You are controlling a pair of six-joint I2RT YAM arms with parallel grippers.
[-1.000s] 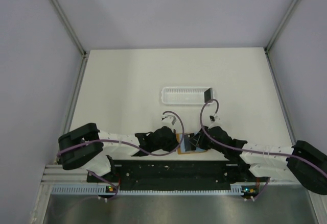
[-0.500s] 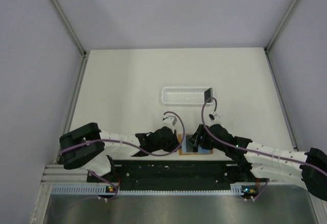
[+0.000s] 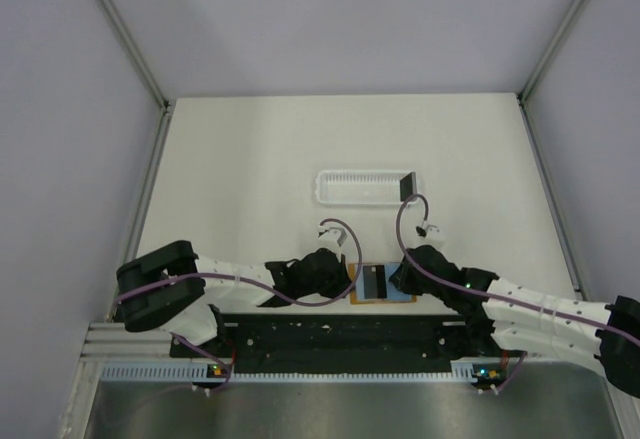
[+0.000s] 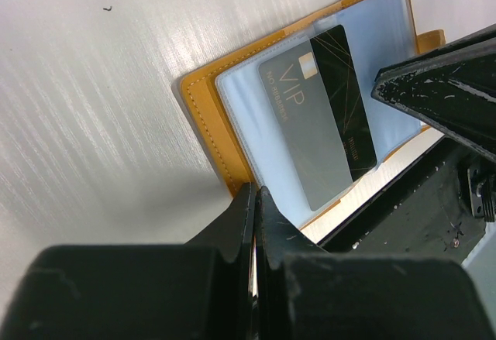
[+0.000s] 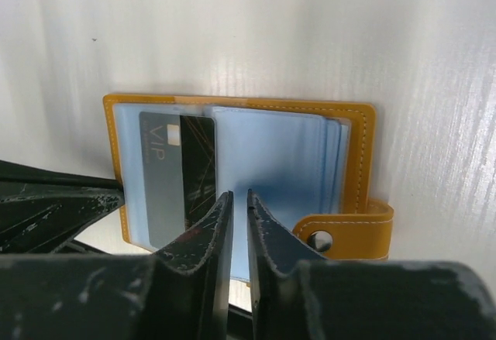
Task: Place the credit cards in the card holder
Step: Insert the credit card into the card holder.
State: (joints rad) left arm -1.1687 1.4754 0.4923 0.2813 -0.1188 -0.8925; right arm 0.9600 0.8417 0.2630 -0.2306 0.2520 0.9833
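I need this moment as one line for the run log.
holder: open, flat | card: partly in a sleeve | second card: in tray | left tool: shut at holder edge | right tool: over holder

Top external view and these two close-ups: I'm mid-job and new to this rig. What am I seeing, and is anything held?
The wide picture looks down from behind two robot arms, left arm and right arm, bolted at the table's near edge. Each close-up comes from a wrist camera looking past its own fingers. Between the arms lies an open orange card holder with blue sleeves; a dark credit card marked VIP seems partly tucked into one. Further back, a white tray has another dark card standing at its right end. The left end effector is shut, tips at the holder's orange edge. The right end effector is over the sleeves, fingers narrowly apart, nothing between them.
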